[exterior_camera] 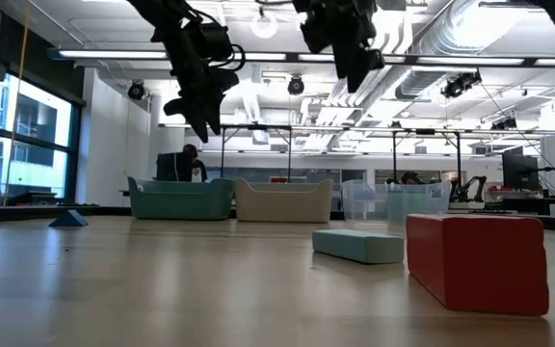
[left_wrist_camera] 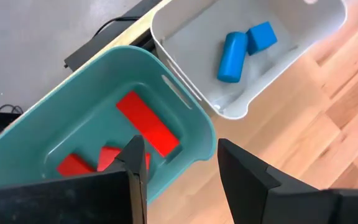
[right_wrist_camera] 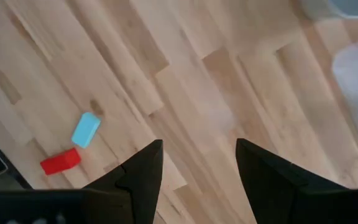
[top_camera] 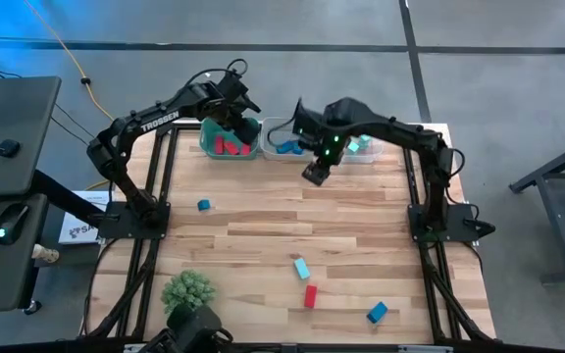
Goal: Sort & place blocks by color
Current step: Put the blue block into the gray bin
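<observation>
Four blocks left on the table, both grippers empty

Four blocks lie loose in the high view: a small blue block (top_camera: 204, 205) at left of centre, and a light teal block (top_camera: 302, 268), a red block (top_camera: 310, 295) and a blue block (top_camera: 378, 313) at lower right. The left gripper (top_camera: 246, 116) hangs released over the teal bin (top_camera: 207, 147), which holds red pieces; the white bin (left_wrist_camera: 185, 37) beside it holds blue ones. The right gripper (top_camera: 314, 174) hovers spread and empty just below the bins. This looks like a fresh reach; the next move likely calls for descending squarely over one loose block. The clear bin (top_camera: 368, 154) at upper right is mostly covered by the right arm, so its contents are hard to make out
</observation>
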Action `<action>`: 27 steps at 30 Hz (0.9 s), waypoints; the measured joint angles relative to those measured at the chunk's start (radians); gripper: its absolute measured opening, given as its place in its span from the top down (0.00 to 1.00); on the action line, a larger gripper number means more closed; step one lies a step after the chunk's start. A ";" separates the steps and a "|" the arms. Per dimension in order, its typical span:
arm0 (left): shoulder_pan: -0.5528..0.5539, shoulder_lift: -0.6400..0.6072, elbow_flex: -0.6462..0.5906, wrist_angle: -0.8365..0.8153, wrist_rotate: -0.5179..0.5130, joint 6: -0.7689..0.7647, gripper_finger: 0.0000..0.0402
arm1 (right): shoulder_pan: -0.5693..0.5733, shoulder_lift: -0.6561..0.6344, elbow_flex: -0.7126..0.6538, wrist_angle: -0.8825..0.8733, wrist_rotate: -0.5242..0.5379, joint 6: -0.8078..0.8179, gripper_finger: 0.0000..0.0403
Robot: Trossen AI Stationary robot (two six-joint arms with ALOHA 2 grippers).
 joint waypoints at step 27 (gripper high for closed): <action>-0.093 0.000 0.000 -0.002 -0.009 0.101 0.71 | 0.455 -0.049 -0.136 0.002 0.035 0.263 0.39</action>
